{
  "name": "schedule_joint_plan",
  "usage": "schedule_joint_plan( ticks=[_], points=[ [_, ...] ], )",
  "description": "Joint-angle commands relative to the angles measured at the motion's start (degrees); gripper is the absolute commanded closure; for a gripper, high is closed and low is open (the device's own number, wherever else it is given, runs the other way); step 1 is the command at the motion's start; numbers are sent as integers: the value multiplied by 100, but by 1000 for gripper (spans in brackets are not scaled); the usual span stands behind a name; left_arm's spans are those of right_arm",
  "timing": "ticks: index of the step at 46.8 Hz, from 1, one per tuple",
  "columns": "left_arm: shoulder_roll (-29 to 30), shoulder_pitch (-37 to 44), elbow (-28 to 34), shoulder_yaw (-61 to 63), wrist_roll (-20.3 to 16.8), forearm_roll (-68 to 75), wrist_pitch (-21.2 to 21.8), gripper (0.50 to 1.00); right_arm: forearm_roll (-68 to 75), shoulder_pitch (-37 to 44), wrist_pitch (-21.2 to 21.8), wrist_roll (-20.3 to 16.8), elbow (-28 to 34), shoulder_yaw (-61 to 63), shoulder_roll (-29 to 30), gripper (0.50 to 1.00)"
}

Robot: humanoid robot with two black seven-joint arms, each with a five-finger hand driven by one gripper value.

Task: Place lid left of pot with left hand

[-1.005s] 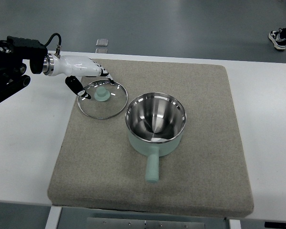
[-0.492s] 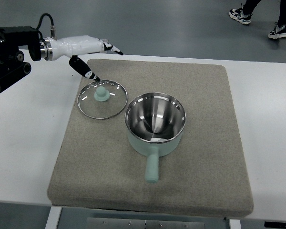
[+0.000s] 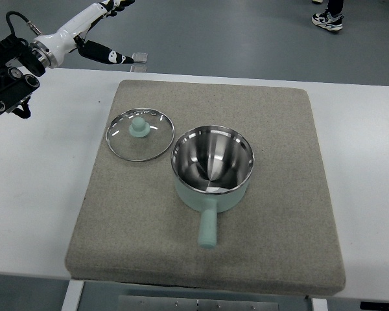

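Observation:
A glass lid (image 3: 141, 134) with a pale green knob lies flat on the grey mat (image 3: 279, 214), just left of the pot. The pot (image 3: 211, 167) is steel inside and mint green outside, its handle pointing toward the near edge. My left hand (image 3: 97, 29) is raised at the top left of the top view, well behind the lid and clear of it. Its fingers are spread and hold nothing.
The mat lies on a white table (image 3: 35, 194). A small grey square plate (image 3: 140, 57) sits on the floor beyond the table's far edge. A person's shoe (image 3: 327, 19) shows at the top right.
My left hand has let go of the lid and lifted up and back to the top left. The lid stays flat on the mat beside the pot.

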Motion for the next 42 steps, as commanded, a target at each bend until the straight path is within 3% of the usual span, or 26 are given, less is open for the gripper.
schedule_joint_plan(
  ticks=[1,10,20,23,28,42],
  points=[
    [-211,57,177,-3,0,-445,1,506,0,2,-1,0,0,0,0,576],
    [-686,66,757,6,0,-1571,-236,506,0,2,7,0,0,0,0,576],
    [-862,75,924,-11,0,-2476,-702,506,0,2,-1,0,0,0,0,576],
    [-949,75,1038,-29,211,-2897,-878,506,0,2,7,0,0,0,0,576],
    [-1151,110,1363,-152,643,-3741,-1203,506,0,2,-1,0,0,0,0,576],
    [-1336,593,1548,-758,608,-4410,-2547,506,0,2,-1,0,0,0,0,576]
  ],
)
